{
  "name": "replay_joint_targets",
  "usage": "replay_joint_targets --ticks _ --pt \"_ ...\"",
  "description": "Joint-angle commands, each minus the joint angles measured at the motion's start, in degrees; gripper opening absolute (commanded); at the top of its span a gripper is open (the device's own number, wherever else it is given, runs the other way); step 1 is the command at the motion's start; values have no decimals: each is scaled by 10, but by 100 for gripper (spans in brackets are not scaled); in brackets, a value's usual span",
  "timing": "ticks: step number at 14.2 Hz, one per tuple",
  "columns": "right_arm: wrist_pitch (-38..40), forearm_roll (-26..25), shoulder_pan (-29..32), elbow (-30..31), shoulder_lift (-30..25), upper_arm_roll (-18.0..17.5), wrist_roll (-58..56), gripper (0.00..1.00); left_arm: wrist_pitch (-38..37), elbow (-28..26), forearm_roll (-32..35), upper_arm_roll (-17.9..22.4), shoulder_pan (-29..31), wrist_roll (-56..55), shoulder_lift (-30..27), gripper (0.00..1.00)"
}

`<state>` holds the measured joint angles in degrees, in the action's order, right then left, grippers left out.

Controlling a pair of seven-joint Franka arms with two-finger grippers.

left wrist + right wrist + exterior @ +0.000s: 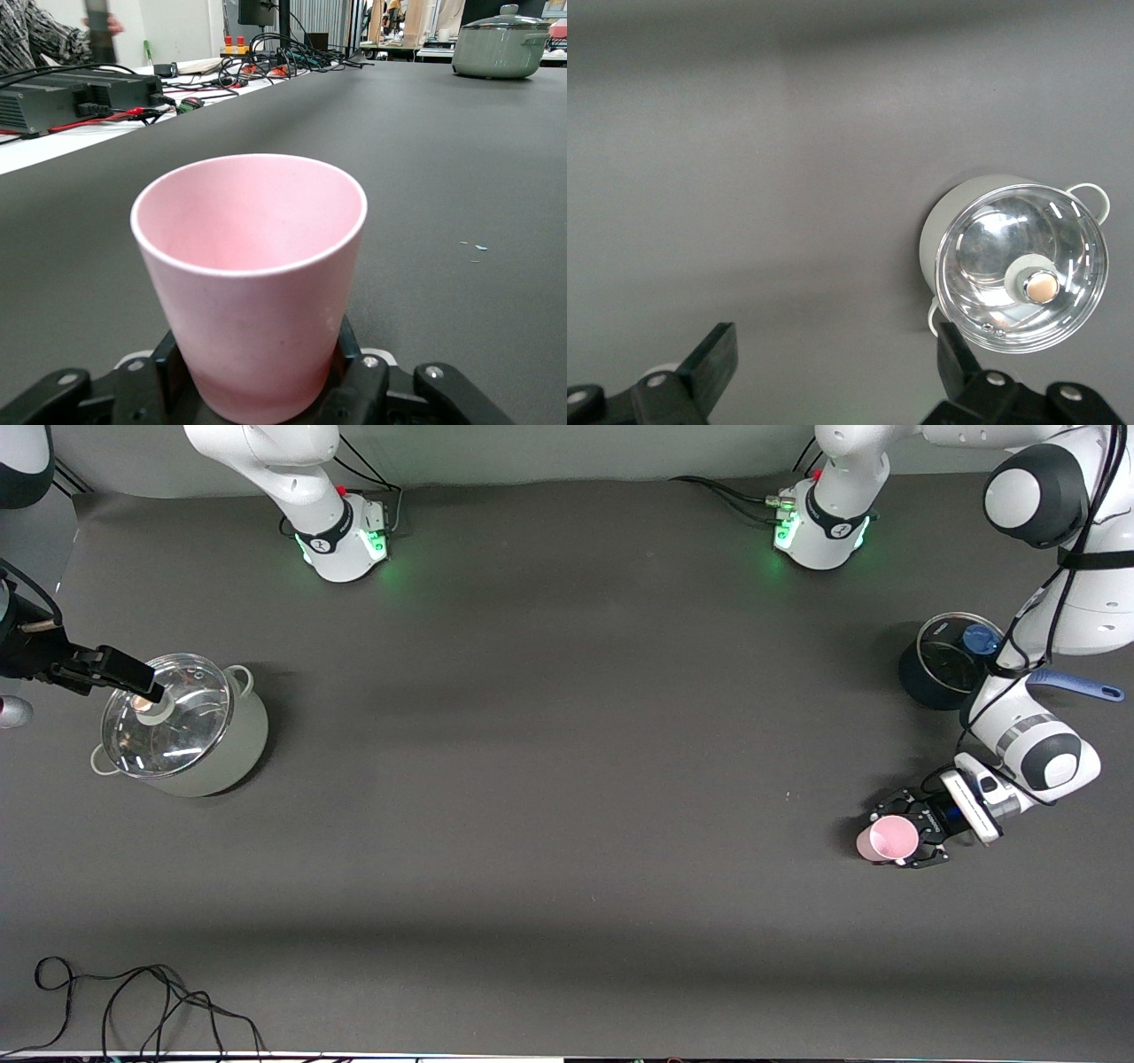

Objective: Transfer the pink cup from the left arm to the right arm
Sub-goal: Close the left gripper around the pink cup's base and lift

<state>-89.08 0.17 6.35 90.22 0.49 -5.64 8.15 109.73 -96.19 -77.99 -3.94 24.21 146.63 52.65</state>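
The pink cup (889, 839) stands upright near the left arm's end of the table, toward the front camera. My left gripper (905, 838), a black linkage claw, is shut on the cup's lower body. In the left wrist view the pink cup (252, 274) fills the middle, with the left gripper (263, 376) pressing both sides of its base. My right gripper (149, 685) hangs open over the rim of a lidded pot at the right arm's end. In the right wrist view the right gripper (835, 363) has nothing between its wide-apart fingers.
A grey-green pot with a glass lid (190, 735) sits at the right arm's end, and the pot (1023, 266) shows in the right wrist view too. A dark pot with a blue handle (943, 660) stands by the left arm. Black cables (133, 1001) lie at the front edge.
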Motion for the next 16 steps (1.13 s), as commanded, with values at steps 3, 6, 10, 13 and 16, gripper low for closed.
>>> replay_joint_targets --ticks 3,6,10,13,16 --pt "6 -1 -4 -10 4 3 -12 100 14 -5 -10 -12 -11 -47 -25 50" --pt "6 -1 -4 -11 6 3 -11 100 38 -8 -10 -20 -35 -102 -50 40" --pt "6 0 -4 -12 7 3 -11 100 106 -17 -22 -71 -45 -169 -86 39" --pt "0 0 -4 -13 8 2 -10 100 204 -49 -24 -156 -44 -258 -139 39" --pt "-2 0 -3 -13 8 1 -10 100 279 -88 -85 -239 -44 -268 -187 36"
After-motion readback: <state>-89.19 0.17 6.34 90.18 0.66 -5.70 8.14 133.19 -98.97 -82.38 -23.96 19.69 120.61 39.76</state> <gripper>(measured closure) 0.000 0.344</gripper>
